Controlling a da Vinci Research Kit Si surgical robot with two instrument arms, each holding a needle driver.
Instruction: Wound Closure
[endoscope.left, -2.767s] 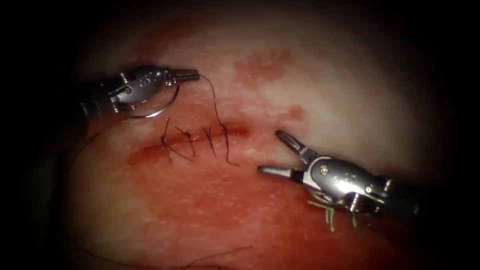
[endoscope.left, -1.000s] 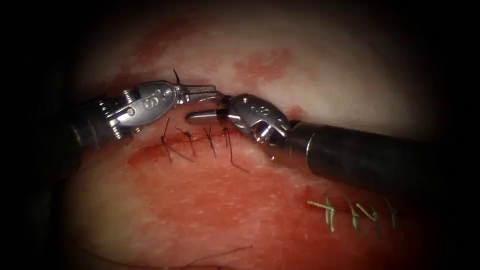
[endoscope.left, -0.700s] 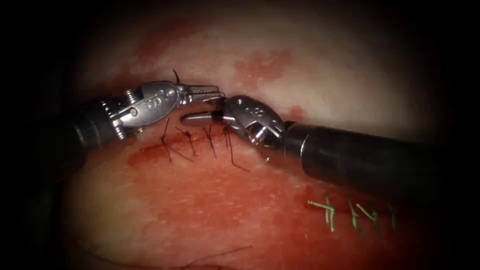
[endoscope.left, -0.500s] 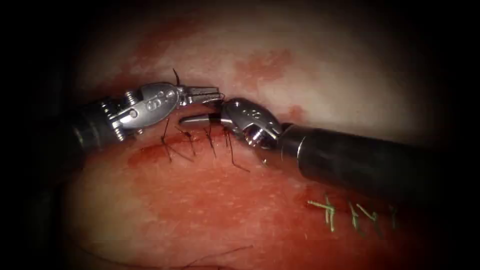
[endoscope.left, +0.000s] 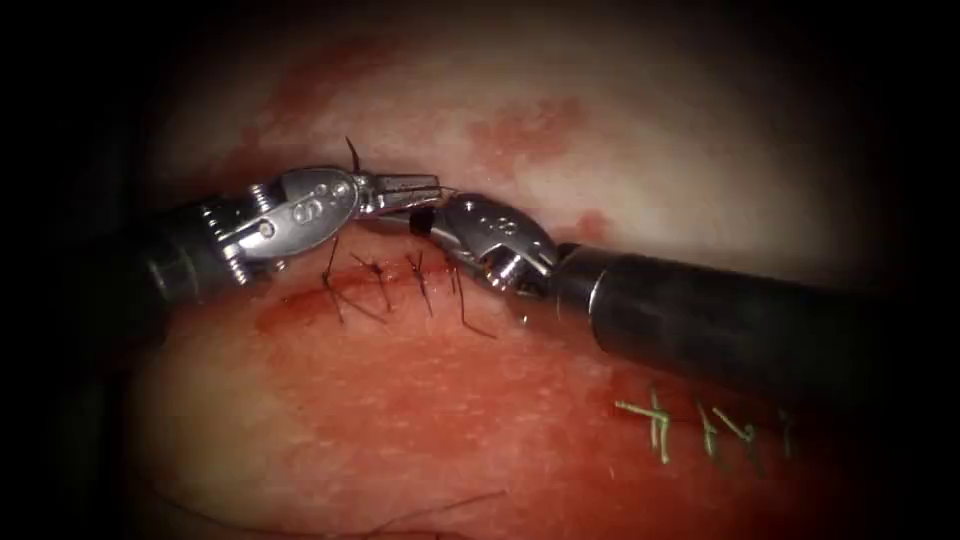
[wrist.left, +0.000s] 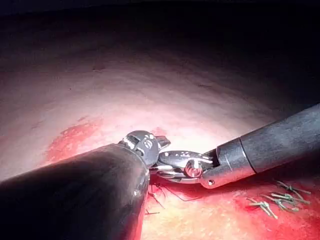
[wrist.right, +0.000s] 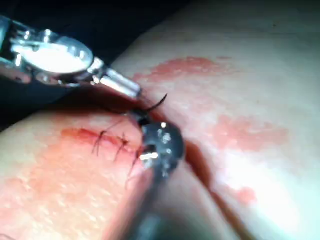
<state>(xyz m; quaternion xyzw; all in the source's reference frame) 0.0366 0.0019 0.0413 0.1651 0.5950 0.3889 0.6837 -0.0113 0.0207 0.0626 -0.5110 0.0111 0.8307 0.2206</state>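
The tissue (endoscope.left: 420, 400) has a cut (endoscope.left: 290, 305) crossed by several dark stitches (endoscope.left: 380, 285). My left tool (endoscope.left: 415, 185) comes in from the left just above the stitches, its jaws shut on the dark thread (endoscope.left: 445, 195). That thread runs down to the rightmost stitch (endoscope.left: 458, 295). My right tool (endoscope.left: 422, 222) lies right under the left jaws, shut across the same thread. The dark tip of the curved needle sticks up behind the left tool. The left wrist view shows the right tool (wrist.left: 182, 161) against the left tool (wrist.left: 142, 145). The right wrist view shows the left tool (wrist.right: 120, 85) above the right tool (wrist.right: 157, 142).
Several green stitches (endoscope.left: 700, 425) sit on the tissue to the lower right, under the right shaft (endoscope.left: 720, 320). A loose dark strand (endoscope.left: 430, 510) lies along the near edge. Red fluid (endoscope.left: 525, 130) stains the tissue around the cut.
My right tool came in from the lower right, set its open jaws around the thread below the left jaws, and has now shut. The left tool moved down towards the stitches and held its grip.
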